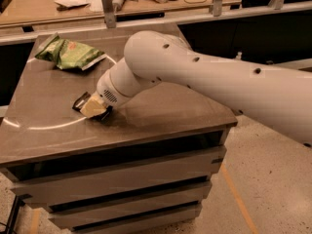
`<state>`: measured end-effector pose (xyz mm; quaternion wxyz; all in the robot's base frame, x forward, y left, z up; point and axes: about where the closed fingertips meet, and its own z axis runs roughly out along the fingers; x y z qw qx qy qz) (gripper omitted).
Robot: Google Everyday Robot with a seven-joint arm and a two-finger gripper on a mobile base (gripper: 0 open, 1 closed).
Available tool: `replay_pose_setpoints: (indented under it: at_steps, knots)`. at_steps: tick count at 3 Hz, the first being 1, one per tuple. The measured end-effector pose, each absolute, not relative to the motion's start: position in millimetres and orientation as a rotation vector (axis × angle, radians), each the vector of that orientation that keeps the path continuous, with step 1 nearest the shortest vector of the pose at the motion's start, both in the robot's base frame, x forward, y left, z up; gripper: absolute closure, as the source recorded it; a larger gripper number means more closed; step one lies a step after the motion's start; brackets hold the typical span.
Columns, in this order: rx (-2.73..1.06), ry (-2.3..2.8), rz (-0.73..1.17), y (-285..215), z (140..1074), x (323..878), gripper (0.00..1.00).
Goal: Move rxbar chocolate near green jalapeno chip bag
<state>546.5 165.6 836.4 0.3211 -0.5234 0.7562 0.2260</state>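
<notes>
Black-wrapped chocolate bar (pixel 79 102) lies on the grey table (pixel 161 106), mostly hidden under the gripper (pixel 93 107), which sits low on it. Whether the jaws are clamped on it I cannot tell. The green chip bag (pixel 68 55) rests well apart, near the far left corner. A shallow hold on the flat wrapper could let it slip mid-move.

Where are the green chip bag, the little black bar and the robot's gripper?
green jalapeno chip bag (pixel 70 56): camera view, bag's middle.
rxbar chocolate (pixel 79 103): camera view, exposed left corner.
gripper (pixel 93 108): camera view, tip, over the bar.
</notes>
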Motion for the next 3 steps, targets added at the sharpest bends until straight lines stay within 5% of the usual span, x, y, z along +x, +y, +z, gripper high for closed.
replay_pose_setpoints:
  at_steps: [1,2,3]
  knots:
    - [-1.377,1.977,0.553,155.9,843.2,549.8,0.87]
    - [-1.381,1.975,0.551,156.9,843.9,548.9,1.0]
    - [-1.381,1.975,0.551,156.9,843.9,548.9,1.0]
